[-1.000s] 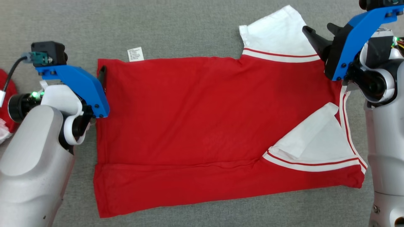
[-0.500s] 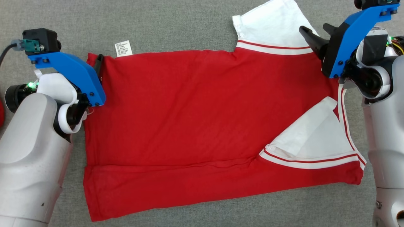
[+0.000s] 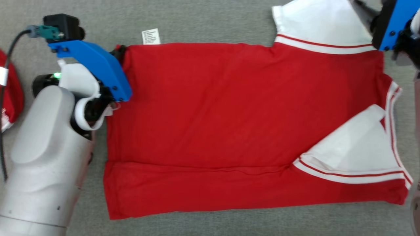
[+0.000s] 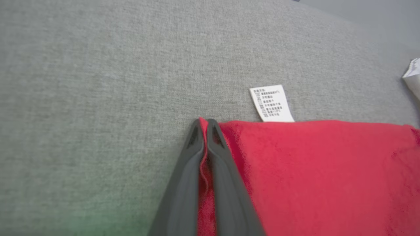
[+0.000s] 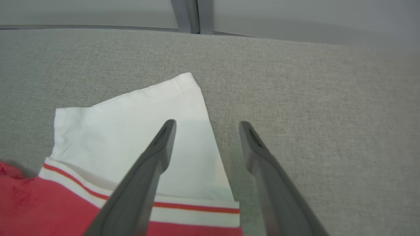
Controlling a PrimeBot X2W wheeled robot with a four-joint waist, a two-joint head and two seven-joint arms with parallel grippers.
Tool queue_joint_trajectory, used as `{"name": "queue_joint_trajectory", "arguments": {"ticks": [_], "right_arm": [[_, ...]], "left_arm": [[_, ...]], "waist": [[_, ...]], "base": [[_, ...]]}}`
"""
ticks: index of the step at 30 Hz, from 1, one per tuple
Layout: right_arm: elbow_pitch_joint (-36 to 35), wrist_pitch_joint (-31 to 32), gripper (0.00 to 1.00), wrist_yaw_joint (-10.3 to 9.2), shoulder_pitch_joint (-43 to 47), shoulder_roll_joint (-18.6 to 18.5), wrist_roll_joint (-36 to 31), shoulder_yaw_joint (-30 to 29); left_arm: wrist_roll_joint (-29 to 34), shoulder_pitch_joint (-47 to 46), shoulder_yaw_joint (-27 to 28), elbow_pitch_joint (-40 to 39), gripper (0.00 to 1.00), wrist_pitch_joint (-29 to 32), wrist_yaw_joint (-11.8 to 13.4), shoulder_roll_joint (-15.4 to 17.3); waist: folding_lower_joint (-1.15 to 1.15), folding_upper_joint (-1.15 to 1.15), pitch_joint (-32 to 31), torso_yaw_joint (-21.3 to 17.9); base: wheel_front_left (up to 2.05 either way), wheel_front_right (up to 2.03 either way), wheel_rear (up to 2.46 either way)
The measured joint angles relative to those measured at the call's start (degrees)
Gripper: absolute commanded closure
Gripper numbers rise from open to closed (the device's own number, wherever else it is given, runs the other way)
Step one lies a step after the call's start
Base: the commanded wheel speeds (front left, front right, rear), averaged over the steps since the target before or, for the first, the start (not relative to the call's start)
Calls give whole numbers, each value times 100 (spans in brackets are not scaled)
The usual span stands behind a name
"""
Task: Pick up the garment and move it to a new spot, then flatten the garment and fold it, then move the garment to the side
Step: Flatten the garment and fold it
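Head view: the red garment [image 3: 229, 124] lies spread flat on the grey bench [image 3: 210, 16], its hem end toward the robot's left and its neck end toward the right. A strip along the near edge is folded over onto the body. The far white sleeve [image 3: 315, 23] sticks out flat past the far edge. The near white sleeve [image 3: 354, 147] is folded in over the red body. A white care label [image 3: 151, 36] juts from the far edge near the hem. The left tool [image 3: 119, 51] sits at the far hem corner, its dark tips at the cloth's edge below a blue wrist mount [image 3: 95, 65]. Another red cloth [image 3: 11, 88] lies at the picture's left edge, apart from the garment.

Left wrist view: the left tool's two fingers [image 4: 183, 183] are pressed together, with a thin ridge of the red hem corner pinched between them. The care label lies just to their right, on the bench at the garment's edge.

Right wrist view: the right tool [image 5: 206, 126] is spread wide and grips nothing. Its left finger lies over the far white sleeve, its right finger over bare bench, and the sleeve's side edge runs between them. Whether the tips touch the cloth cannot be told.
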Motion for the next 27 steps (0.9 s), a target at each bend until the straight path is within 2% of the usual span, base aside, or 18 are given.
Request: {"name": "queue_joint_trajectory", "arguments": {"ticks": [8, 14, 15, 16, 20, 27], "right_arm": [[403, -267, 0, 0, -511, -138, -647, -471], [776, -370, 0, 0, -646, -189, -1188, -848], [816, -331, 36, -1, -660, -185, -1238, -835], [846, -278, 98, -2, -707, -188, -1259, -816], [879, -204, 100, -4, -760, -197, -1220, -545], [791, -826, 100, 1, -626, -257, -808, -227]], "left_arm": [[-3, 227, -216, -694, 100, -294, -224, -341], [-3, 315, -277, -1003, 100, -571, -268, -552], [-25, 334, -271, -1026, 100, -606, -275, -580], [-40, 350, -275, -1039, 100, -646, -275, -605], [-29, 407, -260, -1057, 100, -805, -277, -608], [102, 580, -53, -916, 100, -1626, -269, -564]], "waist": [[0, 0, 274, 528], [0, 0, 502, 871], [0, 0, 529, 910], [0, 0, 551, 939], [0, 0, 547, 936], [1, 0, 308, 774]], "base": [[0, 0, 0], [0, 0, 0], [0, 0, 0], [0, 0, 0], [0, 0, 0], [0, 0, 0]]}}
